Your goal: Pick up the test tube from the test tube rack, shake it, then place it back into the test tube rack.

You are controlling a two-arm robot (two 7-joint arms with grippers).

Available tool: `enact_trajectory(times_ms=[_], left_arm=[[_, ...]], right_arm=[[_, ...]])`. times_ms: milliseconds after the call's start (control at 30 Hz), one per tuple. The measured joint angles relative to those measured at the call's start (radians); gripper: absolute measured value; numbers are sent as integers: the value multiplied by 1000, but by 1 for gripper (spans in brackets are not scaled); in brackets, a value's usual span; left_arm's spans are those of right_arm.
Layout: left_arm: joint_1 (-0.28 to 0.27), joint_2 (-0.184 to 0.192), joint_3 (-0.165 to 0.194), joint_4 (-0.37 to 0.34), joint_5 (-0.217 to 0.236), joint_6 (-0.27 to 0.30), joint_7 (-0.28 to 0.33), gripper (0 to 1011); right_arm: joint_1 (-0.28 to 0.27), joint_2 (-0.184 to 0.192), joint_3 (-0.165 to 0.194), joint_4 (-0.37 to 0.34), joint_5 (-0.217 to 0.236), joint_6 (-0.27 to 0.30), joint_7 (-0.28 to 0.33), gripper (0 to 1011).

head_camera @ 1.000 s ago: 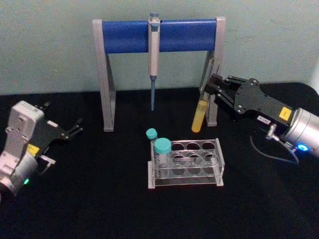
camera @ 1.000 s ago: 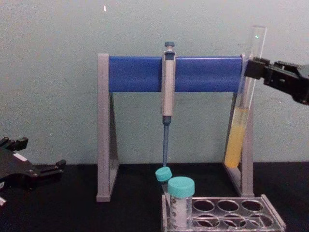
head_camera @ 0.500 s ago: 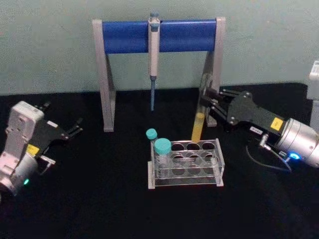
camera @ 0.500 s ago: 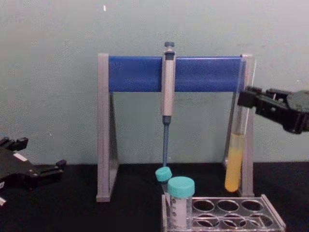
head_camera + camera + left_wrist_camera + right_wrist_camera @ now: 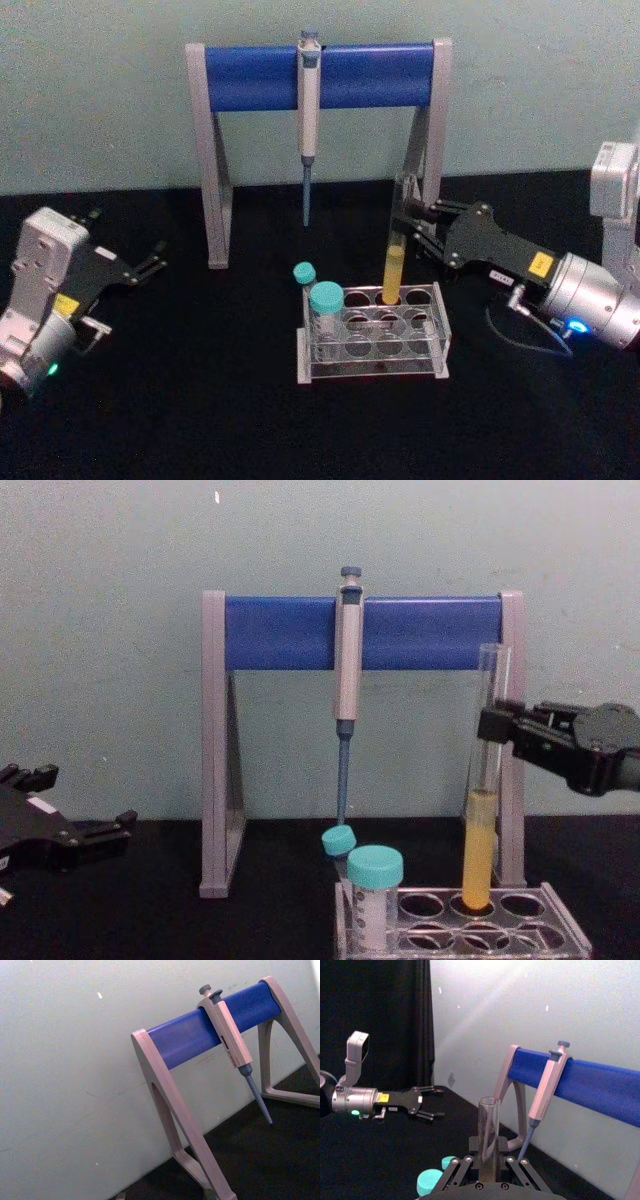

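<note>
1. Our right gripper clamps its jaws on the long clear glass test tube of yellow liquid, whose base is in a back-row hole of the low clear plastic rack, mid-counter.
2. We judge that seating and release are left to do.
3. The left gripper is parked near the counter's left edge, jaws wide.

Chest view's bottom edge cuts off test tube rack front. In right wrist view, test tube lower part hidden behind right end effector.

You'll see a pipette hanging from the stand (blue crossbar, grey legs), two teal-capped vials before it, the larger upright, the smaller leaning.
</note>
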State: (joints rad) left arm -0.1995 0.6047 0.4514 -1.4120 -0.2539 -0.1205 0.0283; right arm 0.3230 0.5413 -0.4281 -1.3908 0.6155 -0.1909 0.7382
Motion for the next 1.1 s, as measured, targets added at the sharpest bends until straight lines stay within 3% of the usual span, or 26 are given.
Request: enact_trajectory(times_ms=[1100], left_arm=[[0, 0, 0, 0, 0, 0, 0, 1001]], right_arm=[[28, -29, -41, 84, -55, 33, 6, 211]])
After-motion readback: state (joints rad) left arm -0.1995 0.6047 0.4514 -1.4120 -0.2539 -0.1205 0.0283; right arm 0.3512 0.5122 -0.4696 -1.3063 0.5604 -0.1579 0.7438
